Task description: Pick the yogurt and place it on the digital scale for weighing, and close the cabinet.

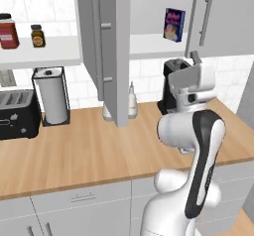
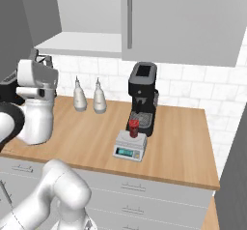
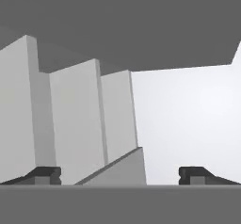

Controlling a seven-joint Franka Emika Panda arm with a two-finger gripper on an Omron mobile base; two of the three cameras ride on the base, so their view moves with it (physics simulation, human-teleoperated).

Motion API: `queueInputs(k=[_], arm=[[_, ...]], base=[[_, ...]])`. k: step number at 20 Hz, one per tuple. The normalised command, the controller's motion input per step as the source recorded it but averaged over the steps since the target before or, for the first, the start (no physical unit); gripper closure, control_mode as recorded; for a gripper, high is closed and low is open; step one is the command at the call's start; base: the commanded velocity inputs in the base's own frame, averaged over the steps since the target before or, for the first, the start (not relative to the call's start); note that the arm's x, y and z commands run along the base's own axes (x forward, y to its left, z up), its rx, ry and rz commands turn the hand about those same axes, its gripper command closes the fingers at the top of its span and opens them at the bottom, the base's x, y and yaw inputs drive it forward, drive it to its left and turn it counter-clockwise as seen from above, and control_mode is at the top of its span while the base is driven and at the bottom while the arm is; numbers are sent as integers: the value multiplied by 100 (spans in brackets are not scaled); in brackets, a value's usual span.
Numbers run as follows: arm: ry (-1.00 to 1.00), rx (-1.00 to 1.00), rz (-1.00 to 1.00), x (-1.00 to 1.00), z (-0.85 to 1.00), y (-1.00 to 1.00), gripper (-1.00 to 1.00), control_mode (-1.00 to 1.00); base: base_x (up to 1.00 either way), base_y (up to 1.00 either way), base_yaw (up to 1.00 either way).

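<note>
The yogurt (image 2: pixel 133 127), a small red cup, stands upright on the digital scale (image 2: pixel 124 145), right in front of the black coffee machine (image 2: pixel 143 96). The grey cabinet has its left door (image 1: pixel 110 51) swung out over the counter, and its right door (image 1: pixel 221 17) is also ajar. My gripper (image 1: pixel 195 58) is raised near the cabinet's lower shelf, well left of the scale, and points upward (image 2: pixel 40 58). In the hand view its fingertips (image 3: pixel 45 173) stand wide apart with nothing between them, facing grey cabinet panels. The gripper (image 3: pixel 120 176) is open.
A blue-purple box (image 1: pixel 174 25) stands on the cabinet shelf. A red jar (image 1: pixel 8 31) and a small brown jar (image 1: pixel 37 35) sit on the open shelf at left. Toaster (image 1: pixel 17 113), paper towel holder (image 1: pixel 50 100) and two white bottles (image 2: pixel 89 97) line the back of the wooden counter (image 1: pixel 94 155).
</note>
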Motion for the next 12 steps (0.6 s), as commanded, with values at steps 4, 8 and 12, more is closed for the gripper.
queueInputs(k=[4, 8, 12], arm=[[38, -4, 4, -89, 16, -12, -100, -100], [43, -14, 9, -96, -6, 3, -100, -100], [3, -3, 12, -100, -48, 38, -100, -100]], base=[[0, 0, 0], [0, 0, 0], [0, 0, 0]])
